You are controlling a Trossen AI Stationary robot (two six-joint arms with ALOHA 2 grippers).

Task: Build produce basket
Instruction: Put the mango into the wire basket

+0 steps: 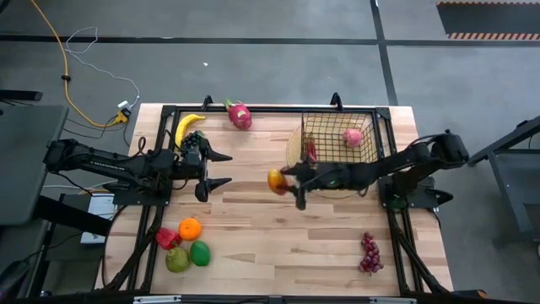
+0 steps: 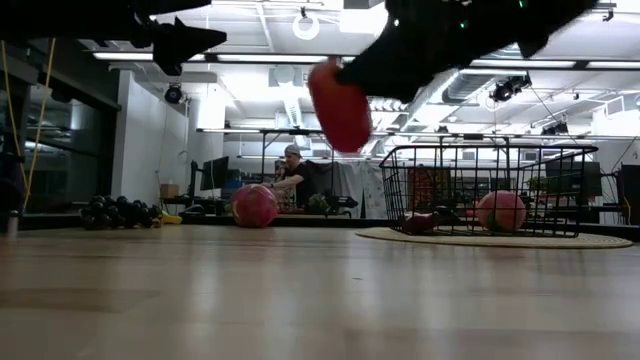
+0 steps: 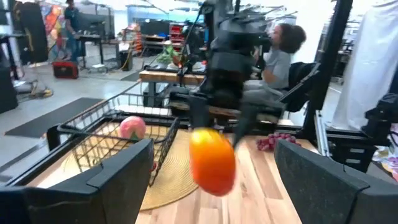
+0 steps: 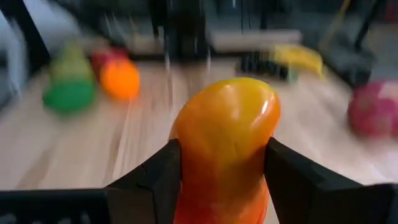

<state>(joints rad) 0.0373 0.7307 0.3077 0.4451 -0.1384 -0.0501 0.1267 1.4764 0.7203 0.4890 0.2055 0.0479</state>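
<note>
My right gripper (image 1: 285, 180) is shut on an orange-and-red toy fruit (image 1: 274, 180) above the table's middle, just left of the black wire basket (image 1: 369, 127). The basket stands on a flat tan disc (image 1: 293, 149) and holds a pink fruit (image 1: 353, 136) and a red piece (image 1: 310, 152). My left gripper (image 1: 224, 169) is open and empty, to the left of the held fruit and facing it. A banana (image 1: 187, 127) and a dragon fruit (image 1: 240, 114) lie at the far edge. My right gripper pinches the orange-and-red fruit by its two opposite sides (image 4: 186, 162) between its two fingers (image 4: 292, 177). The fingers come from the table's right, slanting down. The fruit (image 2: 340, 105) is lifted well clear of the table and sticks out past the fingertips.
An orange (image 1: 190, 228), a red pepper (image 1: 167, 238), a green pear (image 1: 177, 259) and another green fruit (image 1: 200, 252) lie together at the near left. Purple grapes (image 1: 369, 253) lie at the near right. A dark cluster (image 1: 194, 140) lies beside the banana. A person sits beyond the table (image 2: 293, 170).
</note>
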